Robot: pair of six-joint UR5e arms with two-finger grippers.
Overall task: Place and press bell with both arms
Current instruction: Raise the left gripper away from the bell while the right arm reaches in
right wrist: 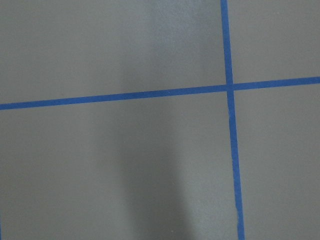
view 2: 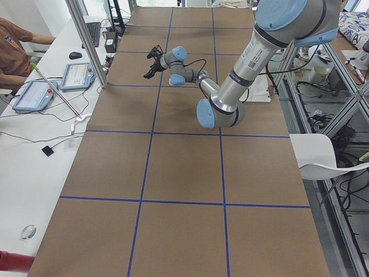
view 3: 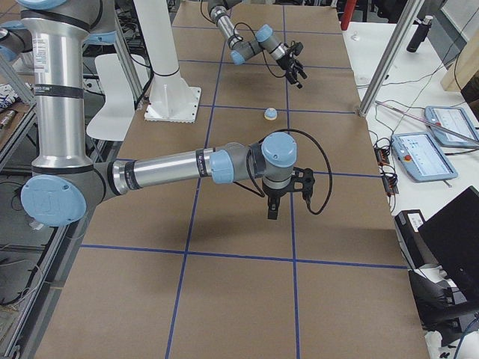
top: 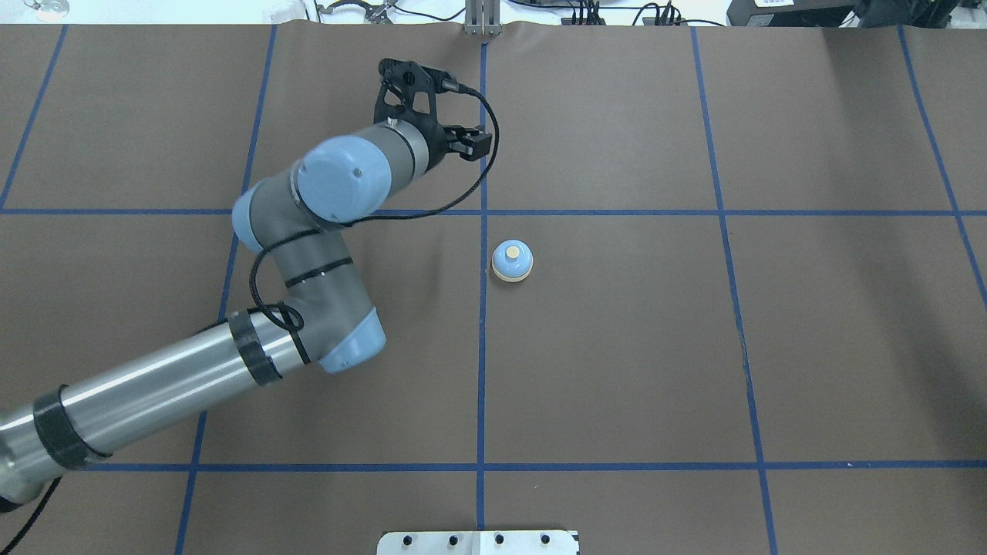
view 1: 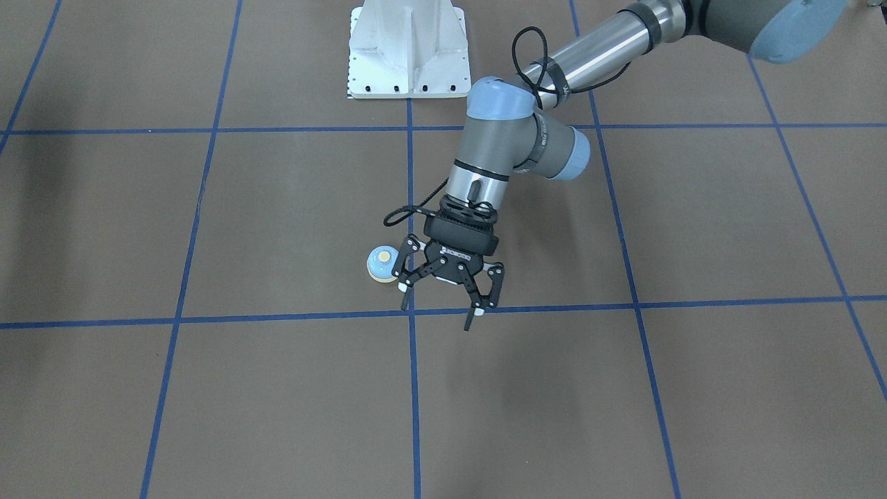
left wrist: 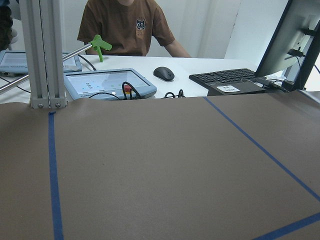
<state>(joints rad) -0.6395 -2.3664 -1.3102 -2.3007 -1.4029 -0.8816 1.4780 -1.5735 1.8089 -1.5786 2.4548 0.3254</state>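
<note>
Black left gripper (view 1: 438, 313) spread wide, empty

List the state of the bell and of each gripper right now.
bell: upright on the table, button on top, held by nothing.
left gripper: open, empty, not touching the bell.
right gripper: pointing down over the table, well away from the bell; open.
</note>
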